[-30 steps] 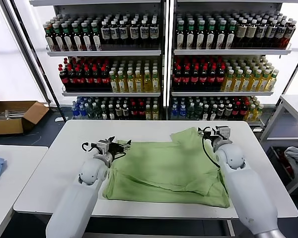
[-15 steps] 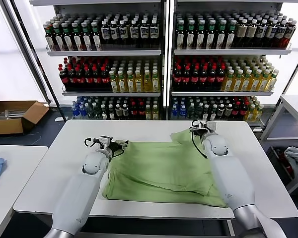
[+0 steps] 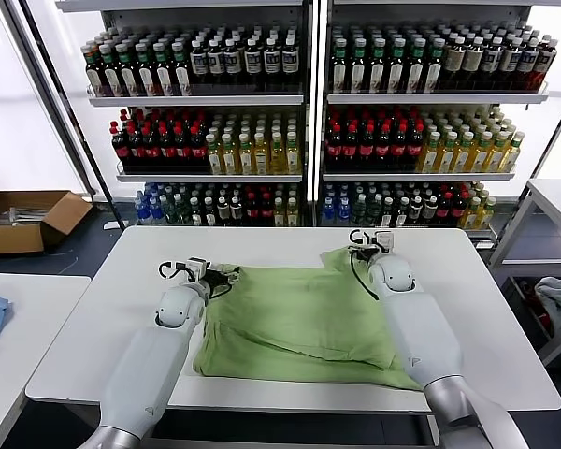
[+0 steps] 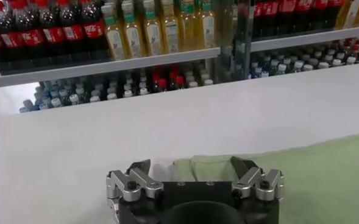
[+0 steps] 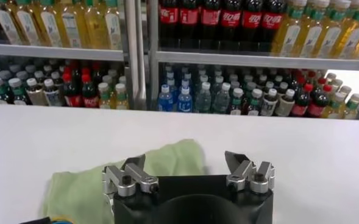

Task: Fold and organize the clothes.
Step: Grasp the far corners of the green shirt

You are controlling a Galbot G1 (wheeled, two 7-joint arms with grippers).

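Shelves (image 3: 309, 98) of bottles (image 3: 224, 150), polo shirt (image 3: 299, 313) on table (image 3: 103, 318)

The head camera is looking forward and down from above the white table (image 3: 103, 309), taking in its whole top and the bottle shelves (image 3: 309, 112) behind its far edge. Each wrist camera is sitting low and close behind its own gripper, facing the far edge and the shelves (image 4: 167, 36). All three views are sharing the green polo shirt (image 3: 299, 318), the tabletop and the shelves.
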